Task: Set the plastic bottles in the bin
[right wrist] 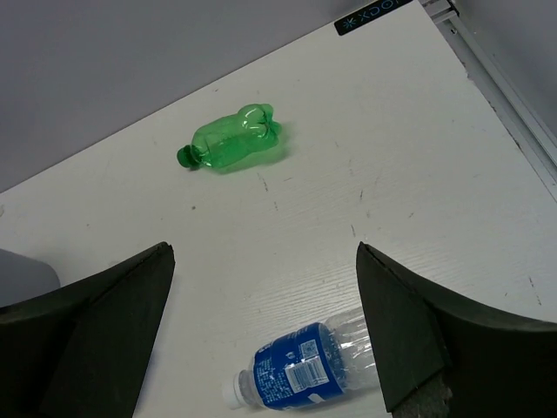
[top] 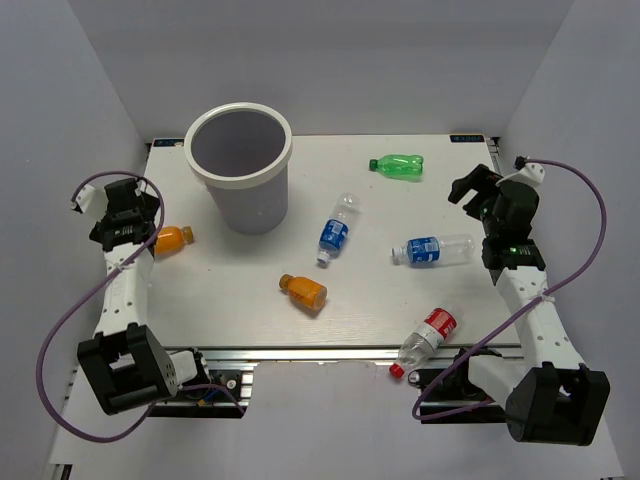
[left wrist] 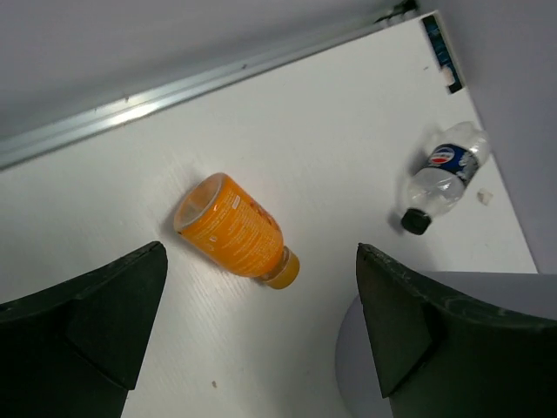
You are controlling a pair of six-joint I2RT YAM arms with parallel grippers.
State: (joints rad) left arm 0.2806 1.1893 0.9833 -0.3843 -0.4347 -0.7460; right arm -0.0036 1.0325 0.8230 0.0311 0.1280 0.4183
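Lying on its side left of the bin (top: 250,205), the near orange bottle (left wrist: 235,228) sits under the left gripper (left wrist: 261,292), whose jaws gape wide and hold nothing. Best to descend straight, span the body (not the cap) and close gently so it cannot roll. The right gripper (right wrist: 265,292) hangs equally wide and empty over a blue-label bottle (right wrist: 300,374).

Looks like a robotics lab: a cell closed in by plain grey panels (top: 330,60) on three sides of a white tabletop (top: 230,290). Shows in the aluminium rail (top: 320,352) along the near edge, with the left arm (top: 120,290) and right arm (top: 535,310) bolted there — purple cables (top: 41,365) looping from each.
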